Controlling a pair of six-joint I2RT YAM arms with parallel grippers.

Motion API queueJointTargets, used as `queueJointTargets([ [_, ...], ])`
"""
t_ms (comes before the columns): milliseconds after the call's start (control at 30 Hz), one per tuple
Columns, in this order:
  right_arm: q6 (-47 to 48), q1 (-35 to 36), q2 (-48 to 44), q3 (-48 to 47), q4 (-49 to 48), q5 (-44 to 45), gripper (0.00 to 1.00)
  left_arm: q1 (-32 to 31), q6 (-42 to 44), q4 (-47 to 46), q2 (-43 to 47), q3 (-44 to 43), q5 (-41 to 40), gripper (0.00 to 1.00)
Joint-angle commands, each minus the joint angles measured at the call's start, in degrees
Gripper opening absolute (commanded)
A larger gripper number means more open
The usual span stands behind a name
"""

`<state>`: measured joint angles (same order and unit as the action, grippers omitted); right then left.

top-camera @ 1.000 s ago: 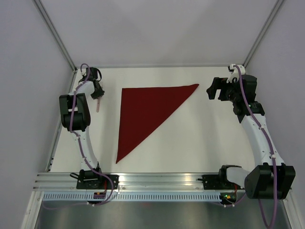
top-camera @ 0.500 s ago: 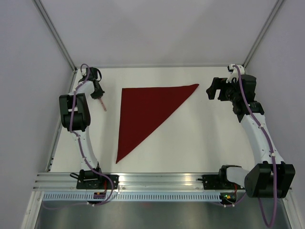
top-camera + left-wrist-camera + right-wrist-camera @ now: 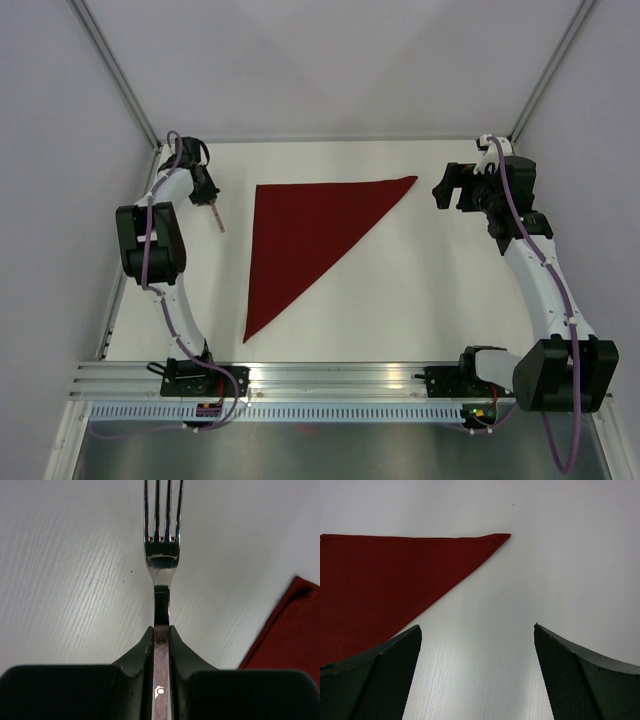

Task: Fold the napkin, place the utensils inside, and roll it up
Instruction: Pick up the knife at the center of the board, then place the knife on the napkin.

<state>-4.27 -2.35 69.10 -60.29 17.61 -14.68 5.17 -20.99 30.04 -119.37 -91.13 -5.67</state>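
1 fork (image 3: 161, 565) sits in the left hand (image 3: 161, 632).

Fork (image 3: 161, 555): polished metal, glossy, glints on the tines. The handle is flat with a pinkish sheen and two small rivets. Napkin (image 3: 300, 230): dark red cloth, matt, fine weave, no print. Bench (image 3: 75, 580): white, mostly matt, faint streaky wood-like grain. Left end effector (image 3: 161, 628) fingers (image 3: 135, 655): smooth black plastic, dull. Right end effector (image 3: 476, 625) pads (image 3: 385, 680): black, fine cross-hatched texture.
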Motion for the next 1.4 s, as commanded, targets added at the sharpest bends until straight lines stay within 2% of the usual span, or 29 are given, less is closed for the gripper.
queueJointTargets([
  [0,-0.3,0.33,0.24,0.09,-0.73,0.79,0.98,0.02,3.41,0.28,8.09,0.6,4.44,0.02],
  [200,-0.3,0.33,0.68,0.09,-0.82,0.7,0.98,-4.55,11.84,-0.68,14.24,3.5,10.94,0.02],
  [367,-0.39,0.33,1.12,0.26,-0.82,0.88,0.98,-15.6,19.31,-4.37,18.82,8.59,15.94,0.02],
  [467,-0.3,0.33,1.3,0.44,-0.99,1.14,0.98,-22.91,24.67,-4.38,20.05,9.74,15.08,0.02],
  [533,-0.3,0.33,1.47,0.35,-0.99,1.14,0.98,-27.81,28.19,-4.29,19.8,10.36,15.95,0.02],
  [700,-0.12,0.33,1.12,0.61,-1.17,1.67,0.98,-33.11,31.01,-3.33,15.93,9.83,18.94,0.02],
  [867,0.14,0.33,1.39,0.61,-1.26,2.02,0.98,-39.52,33.65,-1.66,11.62,9.31,15.44,0.02],
  [1167,0.14,0.33,1.56,0.62,-1.26,2.37,0.98,-44.01,32.16,-1.73,6.26,7.02,12.98,0.02],
  [1367,0.14,0.33,1.65,0.61,-1.17,2.37,0.98,-44.28,29.26,-3.15,4.59,5.7,11.56,0.02],
])
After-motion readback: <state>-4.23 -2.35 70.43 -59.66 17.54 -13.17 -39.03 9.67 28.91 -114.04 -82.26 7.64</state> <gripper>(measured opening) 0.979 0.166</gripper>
